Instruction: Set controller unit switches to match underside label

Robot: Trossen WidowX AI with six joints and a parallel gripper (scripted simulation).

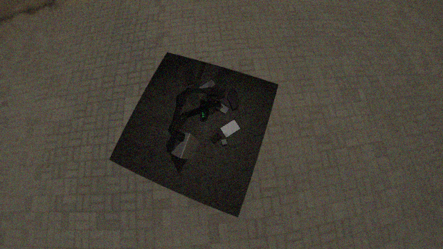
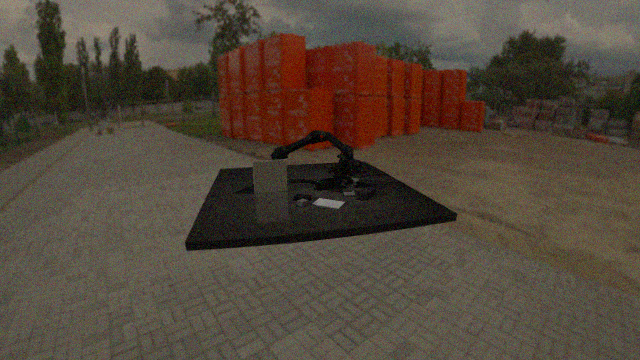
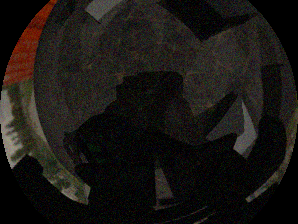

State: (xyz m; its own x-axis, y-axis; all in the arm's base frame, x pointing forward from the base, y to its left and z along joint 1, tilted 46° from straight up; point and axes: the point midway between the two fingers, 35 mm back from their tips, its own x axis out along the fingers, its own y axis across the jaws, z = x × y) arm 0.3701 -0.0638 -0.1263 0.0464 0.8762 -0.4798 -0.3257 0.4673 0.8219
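Note:
The dark grey controller unit [image 1: 203, 117] lies on the dark bench [image 1: 214, 176] [image 2: 240, 235], with a few green switch ends showing in the top view. In the wrist view it is a nearly black shape with faint green specks. The switch settings cannot be read, and the label does not show. My gripper [image 1: 211, 105] [image 2: 344, 175] is shut with nothing seen between the fingers. It points down close beside or over the unit. It is too dark to tell whether they touch.
A white flat panel [image 1: 230, 128] [image 2: 328, 203] lies near a small light block [image 1: 224, 142] [image 2: 302, 202] and a dark block [image 1: 217, 137]. A grey module [image 1: 224, 108] [image 2: 349, 193] lies near the gripper. A pale upright panel [image 1: 181, 147] [image 2: 270, 176] stands near the arm's base.

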